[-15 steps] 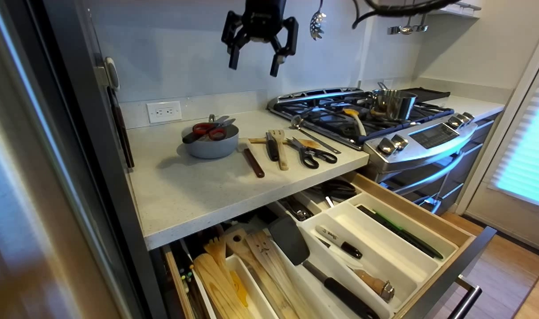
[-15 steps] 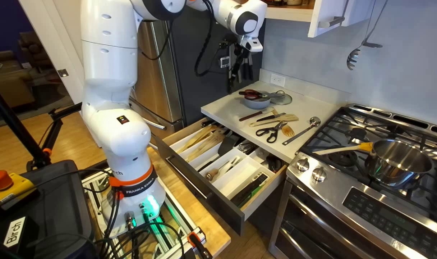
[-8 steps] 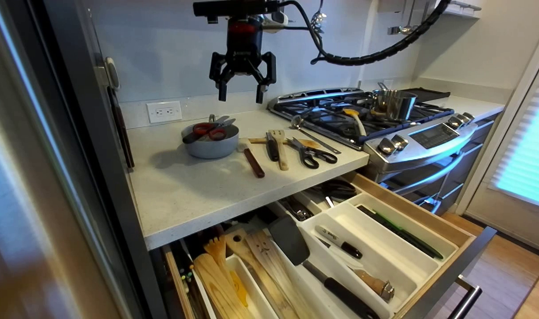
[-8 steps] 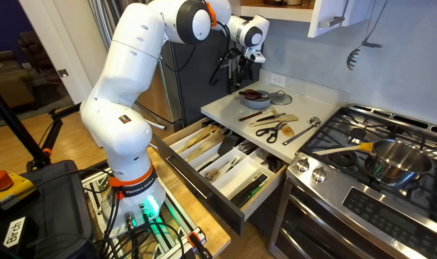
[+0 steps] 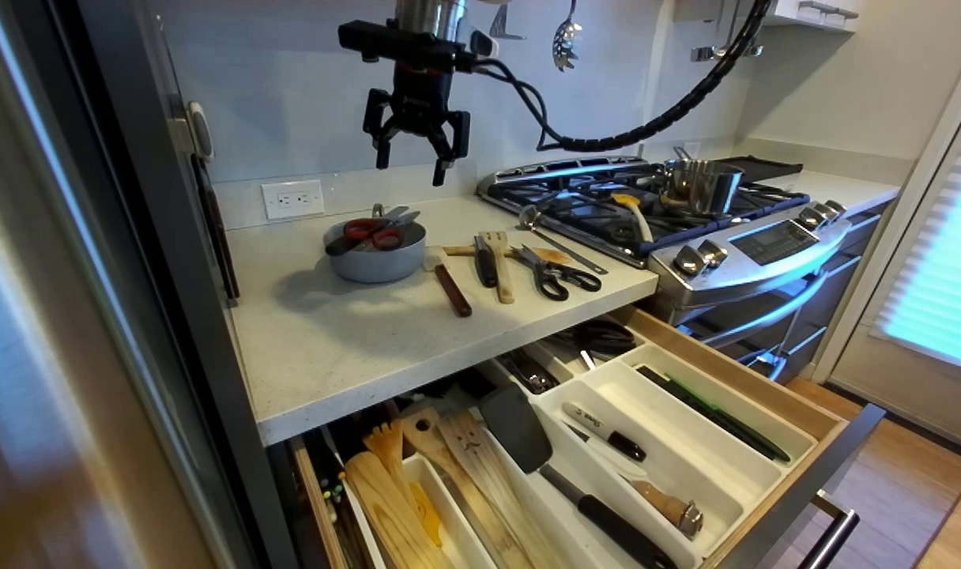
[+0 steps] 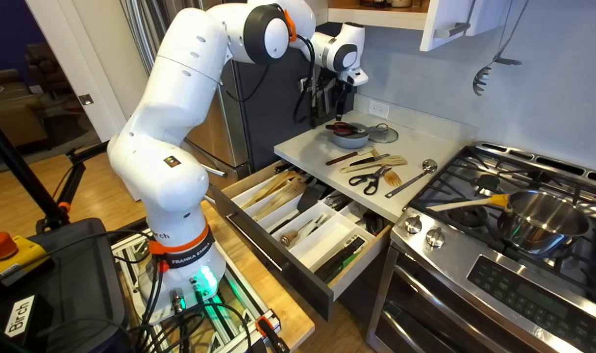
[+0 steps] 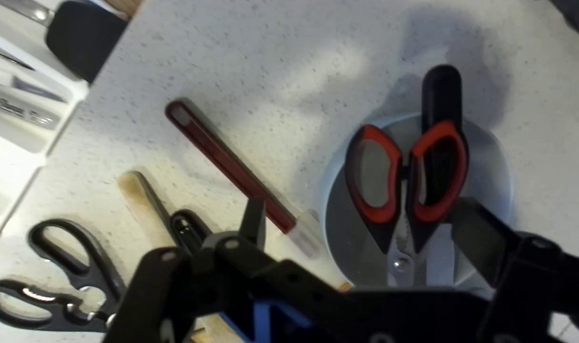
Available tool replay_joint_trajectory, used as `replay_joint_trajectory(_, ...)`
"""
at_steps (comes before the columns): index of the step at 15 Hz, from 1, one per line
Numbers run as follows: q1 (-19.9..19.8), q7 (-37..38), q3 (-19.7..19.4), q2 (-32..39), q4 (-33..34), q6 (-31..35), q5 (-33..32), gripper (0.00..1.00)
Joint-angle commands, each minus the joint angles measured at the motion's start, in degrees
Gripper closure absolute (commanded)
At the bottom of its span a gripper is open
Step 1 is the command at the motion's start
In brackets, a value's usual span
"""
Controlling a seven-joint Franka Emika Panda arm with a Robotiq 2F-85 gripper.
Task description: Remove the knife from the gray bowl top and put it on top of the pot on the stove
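kitchen: stove w/ pot, utensil drawer, prob. couch in bkgd

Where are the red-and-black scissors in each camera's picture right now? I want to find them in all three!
In an exterior view: the red-and-black scissors are left of the middle, a bit above halfway.
In an exterior view: the red-and-black scissors are right of the middle, above halfway.
In the wrist view: the red-and-black scissors are right of the middle, handles toward the top.
Shared landmark: the gray bowl underneath them.

White arm in a high bend, black end effector downward, fingers wide apart.
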Motion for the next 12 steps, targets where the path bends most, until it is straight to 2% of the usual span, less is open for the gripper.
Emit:
replay_joint_trajectory(1,0.29,-2.50,0.59,4.59,1.40,8.77,1.35,0.00)
replay_joint_trajectory(3,-3.12,-7.87,5.23,8.40,4.23,11.59,8.41,0.00)
replay_joint_trajectory(4,0.07,-3.88,1.19,4.65,0.88,9.95,4.48,0.00)
replay_joint_trajectory(6,-0.94,-6.56,2.76,6.90,2.30,11.30,7.59,0.00)
replay_joint_trajectory(8,-1.43,-7.05,3.17,7.68,3.26,11.33,8.10,0.00)
replay_joint_trajectory(12,0.42,-5.95,1.54,10.66,6.77,11.80,6.31,0.02)
